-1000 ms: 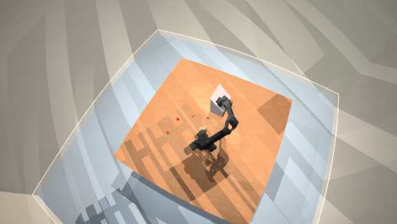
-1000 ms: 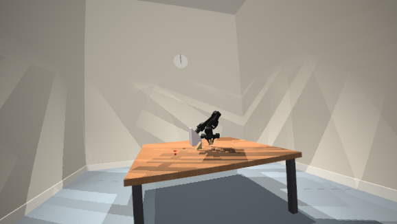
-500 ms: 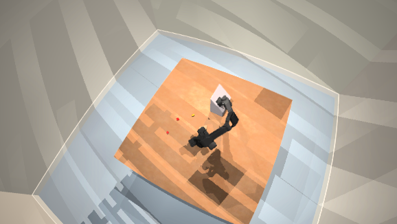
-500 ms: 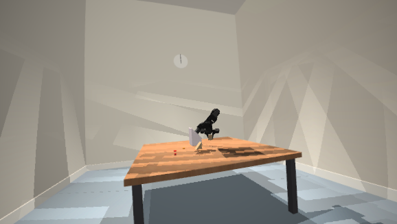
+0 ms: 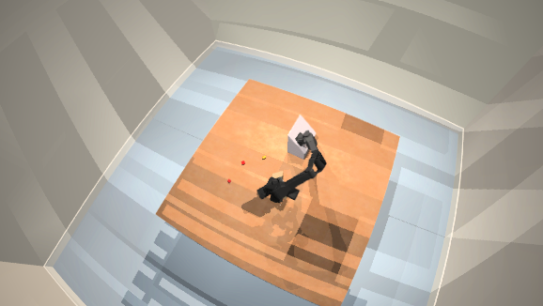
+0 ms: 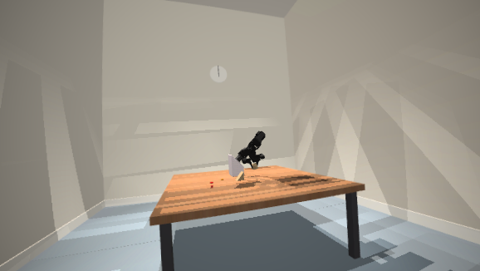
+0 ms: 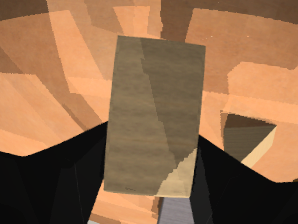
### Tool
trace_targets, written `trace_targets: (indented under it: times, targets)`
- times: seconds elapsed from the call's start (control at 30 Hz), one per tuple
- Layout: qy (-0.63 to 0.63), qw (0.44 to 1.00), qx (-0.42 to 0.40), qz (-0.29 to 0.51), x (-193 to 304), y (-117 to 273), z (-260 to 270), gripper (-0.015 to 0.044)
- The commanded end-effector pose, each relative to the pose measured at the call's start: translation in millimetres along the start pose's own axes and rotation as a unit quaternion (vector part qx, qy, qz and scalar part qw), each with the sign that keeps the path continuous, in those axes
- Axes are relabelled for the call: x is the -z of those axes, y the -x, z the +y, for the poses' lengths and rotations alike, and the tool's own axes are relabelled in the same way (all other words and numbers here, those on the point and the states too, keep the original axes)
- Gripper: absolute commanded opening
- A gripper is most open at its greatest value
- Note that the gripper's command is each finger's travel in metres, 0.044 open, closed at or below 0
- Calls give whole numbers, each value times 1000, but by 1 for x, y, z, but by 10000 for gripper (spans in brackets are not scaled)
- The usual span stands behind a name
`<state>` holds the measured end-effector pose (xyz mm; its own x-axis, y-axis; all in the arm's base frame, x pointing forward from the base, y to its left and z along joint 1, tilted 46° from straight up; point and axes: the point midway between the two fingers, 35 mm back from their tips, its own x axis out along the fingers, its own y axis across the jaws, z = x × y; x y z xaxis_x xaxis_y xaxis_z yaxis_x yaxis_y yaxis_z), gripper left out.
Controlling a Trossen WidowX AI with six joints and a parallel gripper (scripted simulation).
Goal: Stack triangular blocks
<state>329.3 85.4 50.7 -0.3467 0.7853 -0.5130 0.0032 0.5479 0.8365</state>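
My gripper (image 5: 276,190) (image 6: 255,162) (image 7: 149,131) is shut on one tan triangular block (image 6: 255,166) (image 7: 150,90), holding it above the table (image 5: 225,136) (image 6: 191,199) (image 7: 30,110). In the wrist view a long rectangular face of it fills the middle, a finger on each side; its slope direction cannot be told. In the top view the hand hides it. The other triangular block (image 5: 277,175) (image 6: 240,176) (image 7: 245,142) rests on the table, apart from the held one; the wrist view shows it right of the right finger, with a dark triangular end and a pale lit face.
The arm's white-grey wedge mount (image 5: 297,146) (image 6: 235,167) stands beyond the blocks. Two small red pieces (image 5: 242,162) (image 5: 229,180) (image 6: 211,183) (image 6: 212,186) and a small yellow piece (image 5: 264,158) (image 6: 222,179) lie to one side of the resting block. Striped shadows cross the table.
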Motion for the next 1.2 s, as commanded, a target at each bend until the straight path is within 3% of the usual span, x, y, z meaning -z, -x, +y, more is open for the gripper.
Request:
trace_targets:
  times: [0.0,0.57,1.17]
  targets:
    - [59,998,-8,-5,1,-1,0,0]
    - [340,939,-23,-38,2,-1,-2,0]
    - [605,792,-18,-80,4,-1,-3,0]
